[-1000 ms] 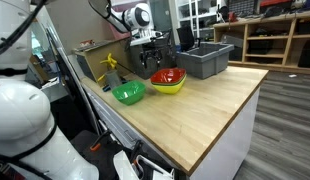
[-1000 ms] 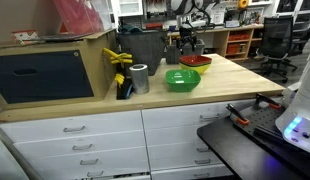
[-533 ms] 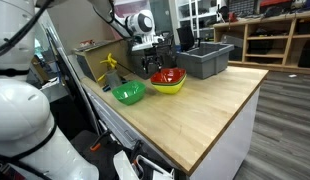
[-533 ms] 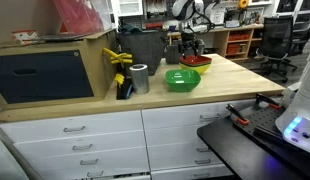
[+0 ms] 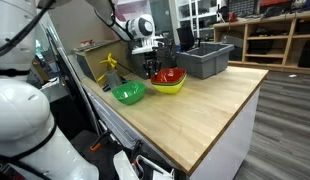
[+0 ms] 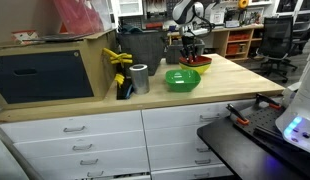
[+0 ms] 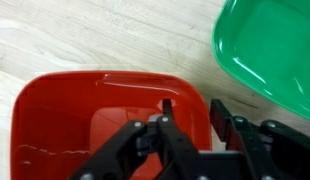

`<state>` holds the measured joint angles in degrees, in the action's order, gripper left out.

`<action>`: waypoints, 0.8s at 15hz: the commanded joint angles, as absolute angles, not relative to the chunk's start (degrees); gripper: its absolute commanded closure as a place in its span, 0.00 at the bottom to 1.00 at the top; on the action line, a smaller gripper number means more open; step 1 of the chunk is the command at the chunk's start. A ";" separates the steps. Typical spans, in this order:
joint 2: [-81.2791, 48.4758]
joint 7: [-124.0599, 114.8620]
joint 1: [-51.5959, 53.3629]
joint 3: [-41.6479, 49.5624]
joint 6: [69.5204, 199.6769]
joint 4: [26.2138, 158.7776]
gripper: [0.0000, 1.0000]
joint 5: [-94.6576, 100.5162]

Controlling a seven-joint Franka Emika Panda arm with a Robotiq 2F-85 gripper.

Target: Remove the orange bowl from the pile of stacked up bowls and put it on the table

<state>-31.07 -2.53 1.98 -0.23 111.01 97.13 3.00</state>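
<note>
The orange bowl (image 7: 85,120) sits on top of the pile of stacked up bowls (image 5: 171,88), whose yellow outer bowl shows under it, on the wooden table (image 5: 200,115). In the wrist view my gripper (image 7: 192,105) straddles the orange bowl's right rim. One finger (image 7: 167,112) is inside the bowl and the other is outside it. The jaws are partly narrowed, with a thin gap still showing beside the rim. In both exterior views the gripper (image 5: 152,68) (image 6: 187,56) hangs low over the orange bowl (image 6: 196,61).
A lone bright green bowl (image 5: 129,93) (image 7: 270,50) sits on the table right beside the pile. A grey plastic bin (image 5: 205,60) stands behind the bowls. A metal can (image 6: 140,78) and yellow clamps (image 6: 119,60) are at the table's end.
The gripper has come down onto the orange bowl's rim and its jaws have narrowed from wide open. The bowls have not moved.
</note>
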 commanded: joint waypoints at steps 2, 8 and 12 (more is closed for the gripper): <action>-30.12 -3.30 2.09 -0.32 111.04 98.78 0.95 2.39; -29.37 -3.43 2.48 -1.00 110.23 98.26 1.00 1.97; -28.52 -3.40 3.23 -1.47 109.78 97.62 0.99 2.44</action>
